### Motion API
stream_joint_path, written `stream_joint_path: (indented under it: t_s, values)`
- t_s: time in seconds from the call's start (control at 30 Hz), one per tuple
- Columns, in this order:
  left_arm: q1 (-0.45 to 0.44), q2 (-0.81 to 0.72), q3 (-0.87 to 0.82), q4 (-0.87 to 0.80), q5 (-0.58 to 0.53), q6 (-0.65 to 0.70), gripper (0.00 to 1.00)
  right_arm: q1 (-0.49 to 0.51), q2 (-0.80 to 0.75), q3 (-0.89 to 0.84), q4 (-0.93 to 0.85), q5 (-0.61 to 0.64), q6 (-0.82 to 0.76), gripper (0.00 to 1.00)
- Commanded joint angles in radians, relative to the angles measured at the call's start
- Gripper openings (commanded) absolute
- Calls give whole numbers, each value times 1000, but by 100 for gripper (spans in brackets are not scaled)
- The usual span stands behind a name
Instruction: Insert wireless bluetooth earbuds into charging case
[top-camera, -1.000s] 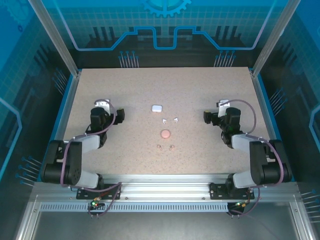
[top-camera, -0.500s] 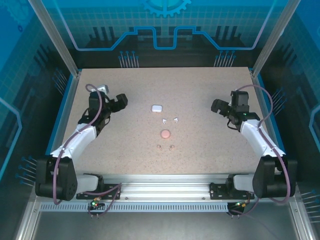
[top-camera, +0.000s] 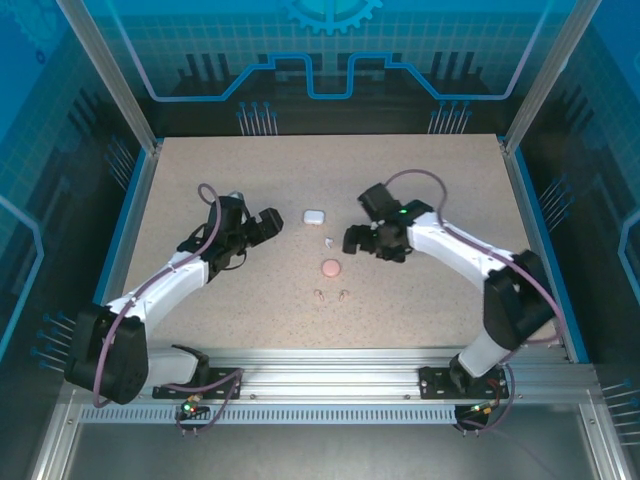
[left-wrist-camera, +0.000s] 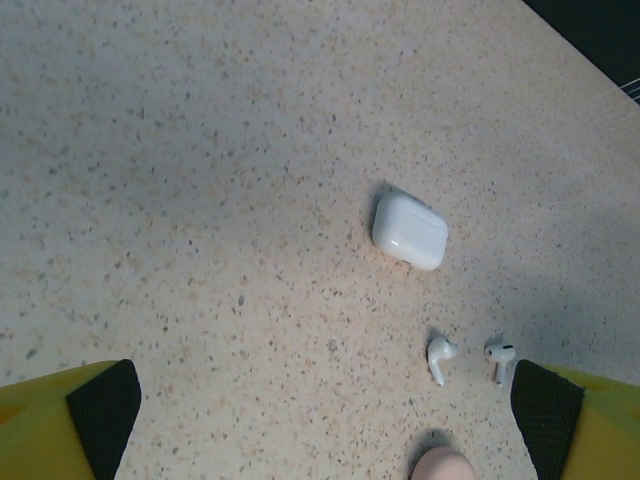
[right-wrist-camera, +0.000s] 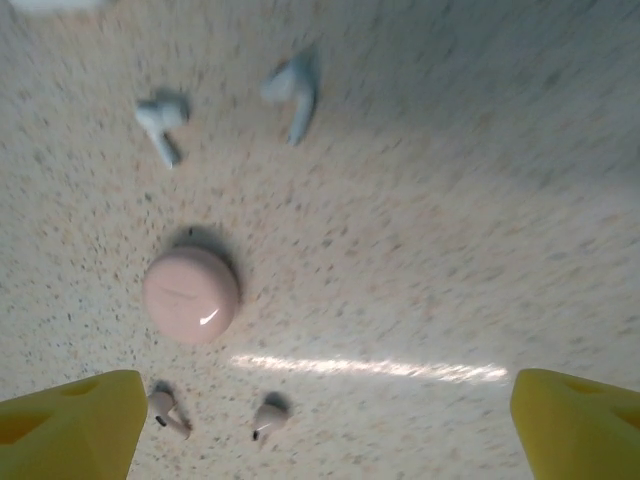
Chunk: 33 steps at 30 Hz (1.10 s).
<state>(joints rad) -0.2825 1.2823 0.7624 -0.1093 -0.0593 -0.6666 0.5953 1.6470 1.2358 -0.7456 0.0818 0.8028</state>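
The right gripper (top-camera: 352, 240) and left gripper (top-camera: 265, 224) are both spread wide, holding nothing. The white earbuds (right-wrist-camera: 160, 122) lie loose between the white case (left-wrist-camera: 410, 230) and the pink case (right-wrist-camera: 191, 295). Best bet: drop straight onto one stem and pinch gently. The white case looks shut, though it's hard to tell, so its lid is in the way. The tan earbuds (right-wrist-camera: 168, 410) sit close and could get bumped.

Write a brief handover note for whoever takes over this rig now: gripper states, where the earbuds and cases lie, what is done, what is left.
Left gripper: open, empty, beside the white case.
Right gripper: open, empty, by the two white earbuds.
Pink case sits mid-table; two tan earbuds lie just on its near side.
Both cases look shut.
Done: no earbud seated.
To do: open the cases, insert all four earbuds.
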Motion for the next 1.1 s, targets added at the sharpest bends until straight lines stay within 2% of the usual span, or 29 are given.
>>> stream_joint_path:
  t_s: [0.0, 0.13, 0.33, 0.63, 1.07]
  values:
    - [-4, -4, -21, -29, -48, -56, 99, 73, 110, 134, -131, 55, 135, 95]
    - [-2, -5, -11, -62, -88, -61, 99, 124, 236, 258, -203, 59, 185, 94]
    - [8, -25, -24, -58, -100, -87, 99, 157, 338, 356, -259, 44, 251, 93]
    - [56, -28, -41, -26, -90, -131, 99, 175, 456, 456, -296, 6, 307, 91]
    - [61, -48, -97, 17, -76, -162, 99, 191, 572, 573, -383, 38, 354, 87]
